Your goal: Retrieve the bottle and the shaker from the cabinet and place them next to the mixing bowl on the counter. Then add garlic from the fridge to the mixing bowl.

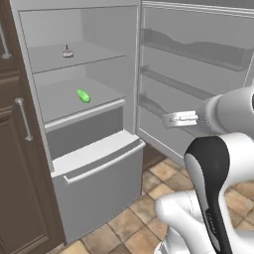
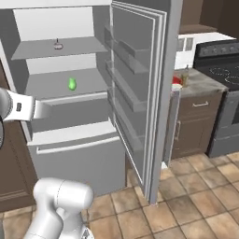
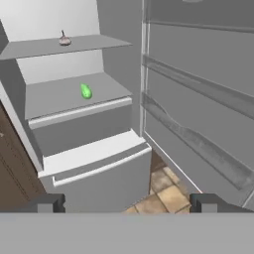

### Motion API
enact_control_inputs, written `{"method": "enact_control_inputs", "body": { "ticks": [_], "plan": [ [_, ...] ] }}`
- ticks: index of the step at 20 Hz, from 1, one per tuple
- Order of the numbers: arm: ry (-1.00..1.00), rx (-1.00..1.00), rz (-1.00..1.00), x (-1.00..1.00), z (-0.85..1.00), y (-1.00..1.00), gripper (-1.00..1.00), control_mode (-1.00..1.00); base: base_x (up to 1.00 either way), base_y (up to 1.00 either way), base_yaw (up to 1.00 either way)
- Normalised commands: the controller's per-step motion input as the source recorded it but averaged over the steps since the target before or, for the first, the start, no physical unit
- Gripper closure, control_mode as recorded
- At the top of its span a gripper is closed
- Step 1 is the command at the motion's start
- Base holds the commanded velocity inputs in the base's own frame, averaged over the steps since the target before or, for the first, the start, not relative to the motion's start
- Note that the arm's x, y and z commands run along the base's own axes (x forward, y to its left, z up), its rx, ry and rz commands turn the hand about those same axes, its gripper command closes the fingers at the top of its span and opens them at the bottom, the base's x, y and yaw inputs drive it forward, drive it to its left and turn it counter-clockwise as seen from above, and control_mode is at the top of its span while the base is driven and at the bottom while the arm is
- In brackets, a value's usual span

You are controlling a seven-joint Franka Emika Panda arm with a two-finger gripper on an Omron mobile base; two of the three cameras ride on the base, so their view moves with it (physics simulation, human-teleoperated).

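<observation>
At far left in my left base view I see a dark wood cabinet [image 1: 20,163] with a metal handle, right beside the open fridge [image 1: 74,30]. On the fridge's upper shelf sits the garlic [image 1: 67,52], a small pale bulb, alone and well back from the shelf edge. One shelf below lies a small green vegetable [image 1: 83,95], near the middle of that shelf. Under it the lower drawer [image 1: 96,163] stands shut over the tiled floor. Further right, the fridge door [image 1: 198,54] is swung wide, its rails facing me. My gripper [image 1: 174,119] hangs in front of that door, pointed toward the fridge interior and well apart from the garlic. In the hand view the two fingertips [image 3: 45,203] sit far apart at the bottom corners, so the jaws are spread wide with nothing between them. In my right base view, past the door's edge, I see a counter [image 2: 205,84] carrying a bottle [image 2: 186,76] just beside a red item I cannot identify, and a dark stove [image 2: 219,60] at the far right.
</observation>
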Motion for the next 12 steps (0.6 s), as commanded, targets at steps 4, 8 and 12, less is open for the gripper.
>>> {"method": "enact_control_inputs", "body": {
  "ticks": [4, 8, 12],
  "plan": [
    [0.00, 0.00, 0.00, 0.00, 0.00, 0.00, -1.00, 1.00, 0.87, 0.64, 0.16],
    [0.00, 0.00, 0.00, 0.00, 0.00, 0.00, -1.00, 1.00, 0.67, 0.48, 0.13],
    [0.00, 0.00, 0.00, 0.00, 0.00, 0.00, -1.00, 1.00, 0.61, 0.36, 0.11]
  ]
}}
